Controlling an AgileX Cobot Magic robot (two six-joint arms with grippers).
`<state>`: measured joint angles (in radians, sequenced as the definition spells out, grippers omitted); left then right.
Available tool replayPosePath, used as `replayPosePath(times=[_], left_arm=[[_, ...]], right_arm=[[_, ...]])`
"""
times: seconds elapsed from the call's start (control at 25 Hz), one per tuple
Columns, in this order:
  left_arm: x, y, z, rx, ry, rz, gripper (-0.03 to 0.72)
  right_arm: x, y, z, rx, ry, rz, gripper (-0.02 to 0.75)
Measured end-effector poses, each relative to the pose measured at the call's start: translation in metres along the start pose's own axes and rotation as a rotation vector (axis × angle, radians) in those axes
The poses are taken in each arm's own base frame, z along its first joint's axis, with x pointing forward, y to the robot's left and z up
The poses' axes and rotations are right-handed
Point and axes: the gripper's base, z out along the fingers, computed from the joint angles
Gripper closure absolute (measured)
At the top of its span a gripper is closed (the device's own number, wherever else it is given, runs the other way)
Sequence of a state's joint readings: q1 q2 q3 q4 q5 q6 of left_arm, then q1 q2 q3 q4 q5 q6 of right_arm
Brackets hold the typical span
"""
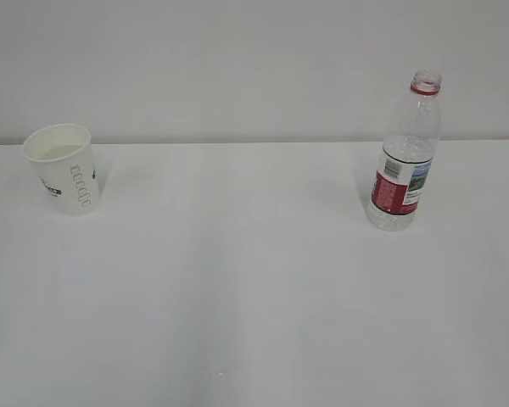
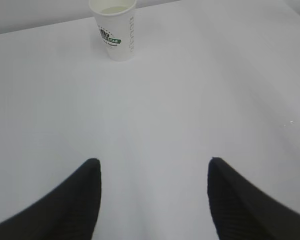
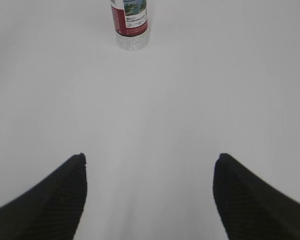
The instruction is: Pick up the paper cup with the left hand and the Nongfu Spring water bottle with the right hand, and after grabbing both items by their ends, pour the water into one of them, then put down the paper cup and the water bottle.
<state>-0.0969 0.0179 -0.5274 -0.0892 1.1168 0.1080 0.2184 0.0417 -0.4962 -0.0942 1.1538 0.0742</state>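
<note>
The paper cup [image 1: 63, 168] is standing upright at the far left of the white table [image 1: 254, 297], and it is showing pale liquid inside; the uncapped Nongfu Spring water bottle [image 1: 405, 157] is standing upright well apart at the far right, looking nearly drained. The left hand [image 2: 155, 172] and right hand [image 3: 150, 170] are hanging with jaws spread wide, gripping nothing, each well short of its item; judging by this, the pour is looking not yet started and both items are still waiting to be picked up, so the whole job is remaining.

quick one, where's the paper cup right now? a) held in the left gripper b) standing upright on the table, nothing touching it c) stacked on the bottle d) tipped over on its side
b: the paper cup stands upright on the table, far left of the water bottle, and the left gripper is open and well short of it.
</note>
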Motion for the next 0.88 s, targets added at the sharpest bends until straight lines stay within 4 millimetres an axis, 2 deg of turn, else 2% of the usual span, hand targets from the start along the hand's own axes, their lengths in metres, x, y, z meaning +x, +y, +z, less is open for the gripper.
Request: replayPosePath(times=[0.88], left_arm=[[0.0006,-0.0003,-0.0015,-0.028,-0.016,-0.013,0.232]], right_arm=[[0.0055,0.0008,-0.0072,0.098,-0.056,0.073,0.148]])
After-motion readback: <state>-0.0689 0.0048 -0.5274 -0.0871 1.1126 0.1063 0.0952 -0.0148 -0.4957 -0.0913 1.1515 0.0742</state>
